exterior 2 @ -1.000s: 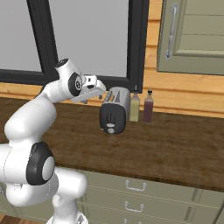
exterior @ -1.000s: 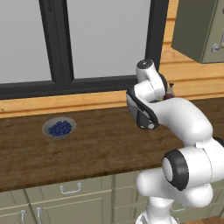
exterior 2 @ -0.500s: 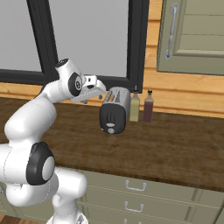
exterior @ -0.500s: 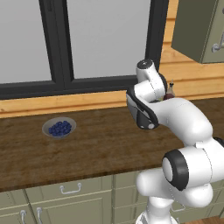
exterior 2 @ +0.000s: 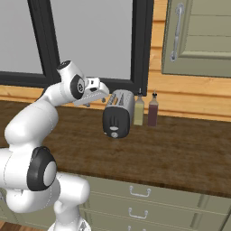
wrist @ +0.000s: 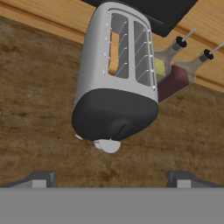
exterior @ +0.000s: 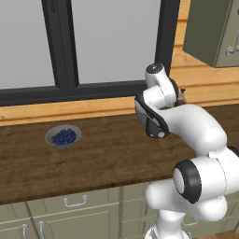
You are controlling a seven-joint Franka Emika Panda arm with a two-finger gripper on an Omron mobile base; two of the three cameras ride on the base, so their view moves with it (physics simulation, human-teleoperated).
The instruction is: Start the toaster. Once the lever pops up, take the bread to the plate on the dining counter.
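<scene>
The toaster stands on the wooden counter below the window, grey-sided with a dark front face. From above, the toaster shows two slots, and the bread sits down in the left one. A pale round knob sits at the low end of the dark face. My gripper hovers just left of and above the toaster, open and holding nothing. Its fingertips stand wide apart, short of the toaster's front. The plate and the dining counter are out of view.
Two bottles, one yellowish and one dark red, stand just to the right of the toaster near the wall. A grey bowl of blueberries sits far to the left on the counter. A wall cabinet hangs above on the right.
</scene>
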